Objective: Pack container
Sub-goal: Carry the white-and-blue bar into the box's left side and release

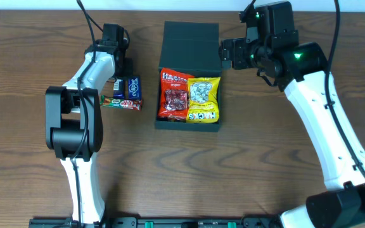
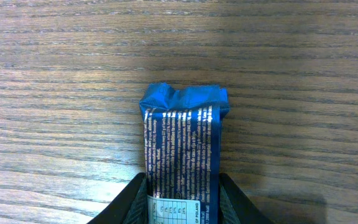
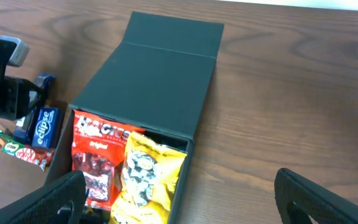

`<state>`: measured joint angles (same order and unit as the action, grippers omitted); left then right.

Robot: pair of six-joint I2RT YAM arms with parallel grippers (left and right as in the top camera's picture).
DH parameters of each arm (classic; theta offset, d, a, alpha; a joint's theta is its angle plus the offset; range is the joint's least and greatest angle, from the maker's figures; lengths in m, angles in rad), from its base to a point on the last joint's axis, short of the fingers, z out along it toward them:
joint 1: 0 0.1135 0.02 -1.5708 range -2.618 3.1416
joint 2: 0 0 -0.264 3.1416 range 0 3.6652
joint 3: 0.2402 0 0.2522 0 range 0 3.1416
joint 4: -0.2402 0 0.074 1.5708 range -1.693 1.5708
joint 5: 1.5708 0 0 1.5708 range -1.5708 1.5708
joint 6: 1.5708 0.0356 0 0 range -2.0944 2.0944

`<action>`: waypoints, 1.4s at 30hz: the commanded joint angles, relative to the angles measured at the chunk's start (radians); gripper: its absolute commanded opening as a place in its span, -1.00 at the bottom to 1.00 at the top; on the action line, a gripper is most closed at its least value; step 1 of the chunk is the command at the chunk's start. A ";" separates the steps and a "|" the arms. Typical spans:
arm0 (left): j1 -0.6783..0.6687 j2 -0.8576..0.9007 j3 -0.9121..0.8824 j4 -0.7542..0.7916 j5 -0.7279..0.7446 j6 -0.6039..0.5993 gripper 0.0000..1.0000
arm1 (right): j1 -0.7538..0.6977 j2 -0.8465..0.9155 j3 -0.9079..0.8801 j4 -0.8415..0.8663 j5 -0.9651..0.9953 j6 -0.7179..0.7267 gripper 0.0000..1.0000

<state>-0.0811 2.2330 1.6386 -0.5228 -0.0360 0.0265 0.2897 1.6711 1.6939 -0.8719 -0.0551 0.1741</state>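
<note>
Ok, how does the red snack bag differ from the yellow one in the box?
The red bag carries large white lettering at its top, while the yellow bag shows a picture of pale pieces. In the overhead view the red bag lies left of the yellow bag, and the yellow bag sits slightly lower. Both lie flat, side by side, inside the open container.

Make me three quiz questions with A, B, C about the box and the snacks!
1. Where is the yellow packet? A in the box, B left of it, C right of it.
2. How many packets are in the box? A one, B two, C four.
3. The lid is: A open, B shut, C missing.
Answers: A, it lies inside the box walls; B, a red packet lies beside the yellow one; A, the lid lies flat behind the box.
</note>
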 commanded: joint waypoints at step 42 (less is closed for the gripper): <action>-0.402 0.007 0.483 -0.619 -0.034 -0.385 -0.88 | -0.249 0.003 0.003 -0.067 0.005 0.012 0.94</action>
<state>-0.4660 2.2333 2.0968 -1.1267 -0.0315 -0.2657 0.0486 1.6711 1.6939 -0.9318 -0.0532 0.1761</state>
